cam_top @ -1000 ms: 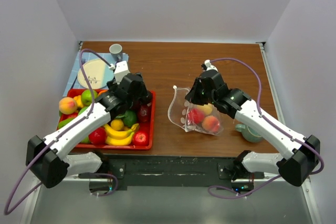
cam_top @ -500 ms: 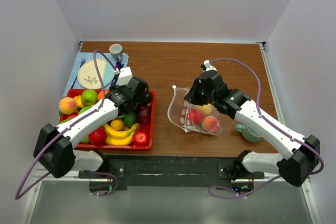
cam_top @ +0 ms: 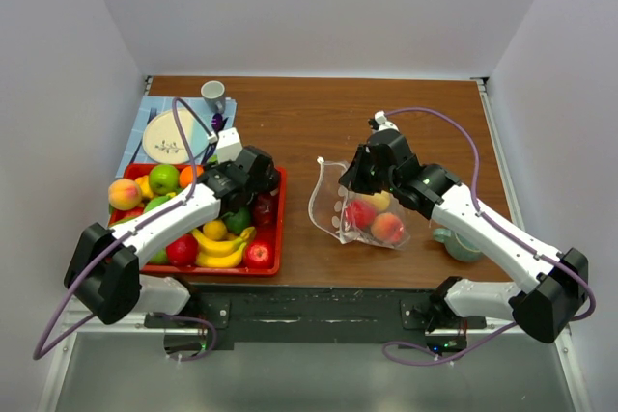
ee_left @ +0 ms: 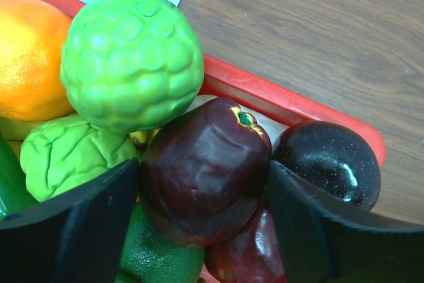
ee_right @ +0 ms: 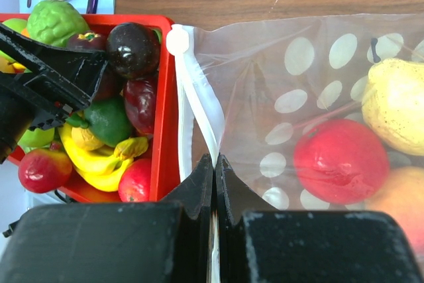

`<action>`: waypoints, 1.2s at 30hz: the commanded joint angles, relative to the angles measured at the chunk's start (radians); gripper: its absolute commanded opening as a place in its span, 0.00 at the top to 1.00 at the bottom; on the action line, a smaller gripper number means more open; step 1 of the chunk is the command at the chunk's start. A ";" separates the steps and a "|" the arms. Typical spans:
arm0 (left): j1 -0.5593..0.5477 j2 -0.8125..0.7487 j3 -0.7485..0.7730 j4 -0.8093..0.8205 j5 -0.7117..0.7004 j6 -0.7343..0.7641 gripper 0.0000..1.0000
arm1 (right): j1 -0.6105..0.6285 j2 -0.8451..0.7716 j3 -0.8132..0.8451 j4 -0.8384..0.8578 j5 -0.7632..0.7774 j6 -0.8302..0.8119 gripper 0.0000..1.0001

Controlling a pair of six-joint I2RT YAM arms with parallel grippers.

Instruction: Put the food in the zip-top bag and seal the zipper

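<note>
At the far left of the table (cam_top: 386,113) you see a plate (cam_top: 172,135) and a grey cup (cam_top: 213,95) on a blue mat (cam_top: 138,142), and just in front of them the red tray (cam_top: 281,233) full of food. A peach (cam_top: 124,193) and a green apple (cam_top: 164,178) lie at its left side, and the bananas (cam_top: 220,246) lie toward its near edge. Your left gripper (cam_top: 256,183) is low over the far right corner of the tray. In the left wrist view its jaws are wide open, with one black finger (ee_left: 73,230) on each side of a dark purple fruit (ee_left: 202,170). I cannot tell if they touch it. A bumpy green fruit (ee_left: 132,57) and an orange (ee_left: 30,57) lie beside this fruit on one side, and a round dark plum (ee_left: 328,160) lies on the other side, against the tray rim. To the right of the tray, near the middle of the table, stands the bag (cam_top: 333,202), clear with white dots. It holds a red fruit (ee_right: 340,160), a yellow pear (ee_right: 397,104) and a second peach (cam_top: 388,228). Your right gripper (ee_right: 213,177) is closed tight on the bag's upper edge and pinches the white zipper strip (ee_right: 199,111), so the mouth is held up and faces the tray. The mouth is open. Farther right, under the right arm, a teal cup (cam_top: 460,243) stands near the table edge.
</note>
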 commanded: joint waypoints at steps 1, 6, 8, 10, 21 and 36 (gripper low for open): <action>0.003 0.000 -0.024 -0.011 -0.016 -0.027 0.27 | 0.005 -0.009 0.001 0.044 -0.017 -0.012 1.00; 0.003 -0.023 -0.023 -0.021 -0.012 -0.030 0.48 | 0.007 -0.005 0.001 0.045 -0.020 -0.011 1.00; 0.005 -0.042 -0.018 -0.029 -0.003 -0.029 0.54 | 0.005 -0.004 0.001 0.047 -0.020 -0.012 1.00; 0.005 -0.063 -0.012 -0.044 0.010 -0.024 0.61 | 0.005 -0.003 0.001 0.048 -0.022 -0.012 1.00; 0.005 -0.200 -0.009 -0.101 0.088 0.019 0.73 | 0.007 0.003 0.007 0.051 -0.025 -0.009 1.00; -0.032 -0.315 0.054 -0.025 0.358 0.066 0.79 | 0.010 0.032 0.037 0.048 -0.024 -0.002 1.00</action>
